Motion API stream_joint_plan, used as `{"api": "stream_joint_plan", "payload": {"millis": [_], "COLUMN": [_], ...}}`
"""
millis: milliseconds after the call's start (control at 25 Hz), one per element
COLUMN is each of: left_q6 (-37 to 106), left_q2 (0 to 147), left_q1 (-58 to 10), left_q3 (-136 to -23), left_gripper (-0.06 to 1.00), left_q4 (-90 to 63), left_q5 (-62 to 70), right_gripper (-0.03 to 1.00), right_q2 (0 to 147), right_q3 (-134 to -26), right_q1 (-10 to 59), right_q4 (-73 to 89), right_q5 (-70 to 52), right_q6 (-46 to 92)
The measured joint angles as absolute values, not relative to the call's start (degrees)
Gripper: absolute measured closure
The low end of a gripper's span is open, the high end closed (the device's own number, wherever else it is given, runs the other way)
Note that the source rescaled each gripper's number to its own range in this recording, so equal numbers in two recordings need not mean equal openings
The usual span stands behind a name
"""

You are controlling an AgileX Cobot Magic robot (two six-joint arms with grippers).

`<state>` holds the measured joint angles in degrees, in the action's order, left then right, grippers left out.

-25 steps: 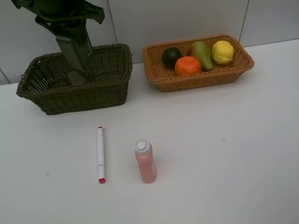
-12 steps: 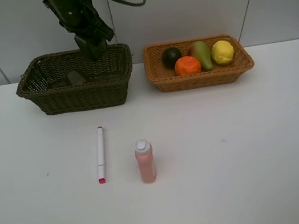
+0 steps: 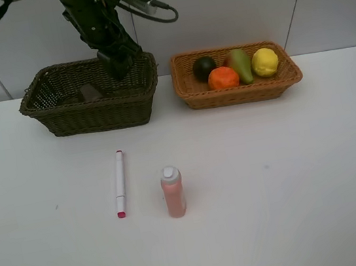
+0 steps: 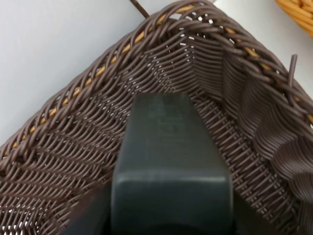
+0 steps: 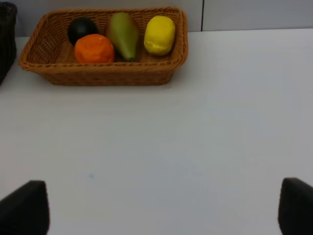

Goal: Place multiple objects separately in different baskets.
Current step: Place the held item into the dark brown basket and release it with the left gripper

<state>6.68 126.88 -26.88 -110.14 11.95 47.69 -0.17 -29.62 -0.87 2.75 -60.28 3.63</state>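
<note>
Our left tool (image 3: 118, 64) hangs over the back right corner of the dark basket (image 3: 92, 115). In its wrist view one dark block shows between the jaws, so we read them as closed on it. Our right tool (image 5: 164, 208) is held high over bare tabletop (image 3: 296, 174) with its jaws wide apart and nothing between them.

A dark item (image 3: 90, 91), probably the green bottle, lies on the dark basket's floor. A second ago the left tool was higher up; it has since come down and drifted toward the corner, so we judge this drop-off still to come.

The tan basket (image 3: 240, 92) holds the orange (image 3: 223, 77), lemon (image 3: 265, 62), pear (image 3: 240, 65) and dark green fruit (image 3: 204, 67). The marker (image 3: 119, 183) and the upright pink bottle (image 3: 173, 192) wait on the tabletop, unmoved. The next move calls for opening and letting the held block go into the dark basket.
</note>
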Motion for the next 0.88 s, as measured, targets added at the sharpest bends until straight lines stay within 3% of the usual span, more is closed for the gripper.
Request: {"api": "stream_joint_plan", "payload": {"millis": [440,640,880], "left_q6": [4.7,5.7,5.8], "left_q2": [126.9,126.9,126.9], "left_q1": [-26.9,-26.9,-26.9], "left_q3": [-110.1,-110.2,-110.2], "left_gripper": [0.44,0.27,0.18], "left_q4": [11.9,11.9,11.9], "left_q5": [47.7,46.7,46.7], "right_gripper": [-0.01,-0.01,-0.01], "right_q2": [-0.2,-0.2,-0.2], "right_q3": [-29.6,-29.6,-29.6], "right_q1": [-0.9,-0.9,-0.9], "right_q4": [2.7,2.7,2.7], "right_q5": [-60.3,-60.3,-60.3], "right_q6": [3.6,3.6,3.6]}}
